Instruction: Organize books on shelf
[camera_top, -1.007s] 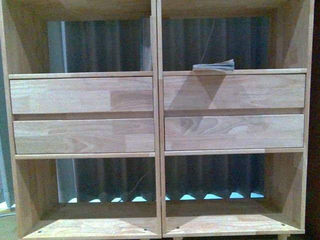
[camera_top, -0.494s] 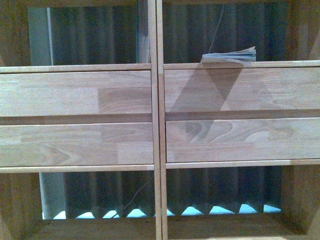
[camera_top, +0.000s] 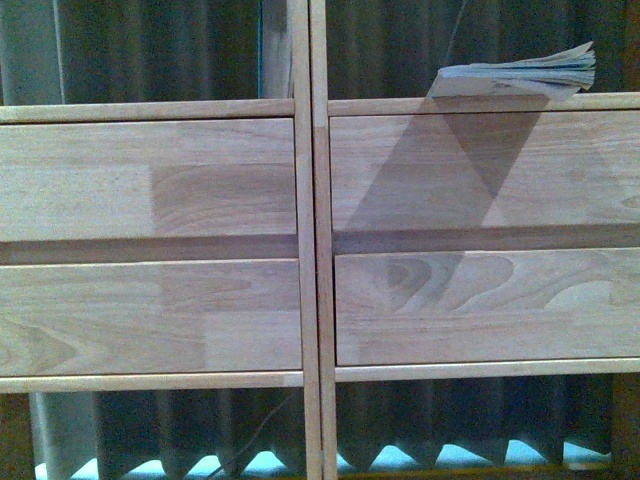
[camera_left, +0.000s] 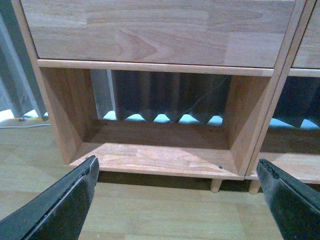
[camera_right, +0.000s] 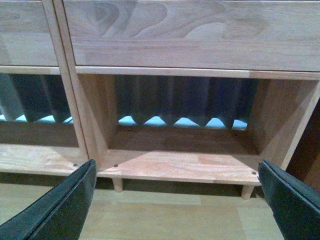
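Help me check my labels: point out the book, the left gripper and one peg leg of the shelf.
book (camera_top: 515, 77): front view, on its near edge, lying flat.
left gripper (camera_left: 176, 167): left wrist view, midway between its open fingertips.
peg leg (camera_left: 216, 185): left wrist view, middle of the round leg.
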